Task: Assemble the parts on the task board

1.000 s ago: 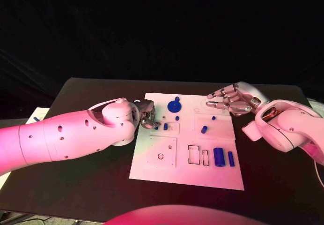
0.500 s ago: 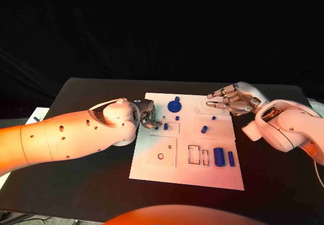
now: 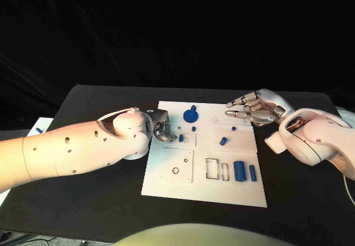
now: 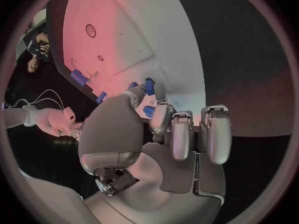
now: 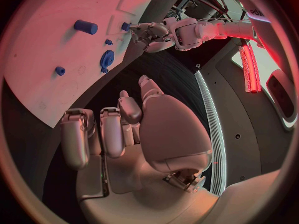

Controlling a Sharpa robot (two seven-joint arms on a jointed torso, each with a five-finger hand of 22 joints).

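The white task board [image 3: 207,189] lies mid-table. My left hand [image 3: 164,131] is at its left edge with its fingers curled, and the thumb and a finger pinch a small blue peg [image 4: 149,87] just above the board [image 4: 124,30]. A second small peg [image 3: 181,138] stands beside those fingertips. A blue gear [image 3: 191,117] sits near the far edge, and short pegs [image 3: 222,141] stand in the middle. A thick blue cylinder [image 3: 239,171] and a thin bar [image 3: 253,173] lie at the near right. My right hand [image 3: 255,110] hovers over the far right corner, fingers loosely bent, holding nothing.
Rectangular slots [image 3: 213,169] and a round hole [image 3: 176,170] mark the board's near half. Black table [image 3: 96,184] surrounds the board on every side. My right forearm [image 3: 311,141] lies along the table's right side.
The left hand's fingertips have shifted slightly at the board's left edge. The right hand has stayed where it was.
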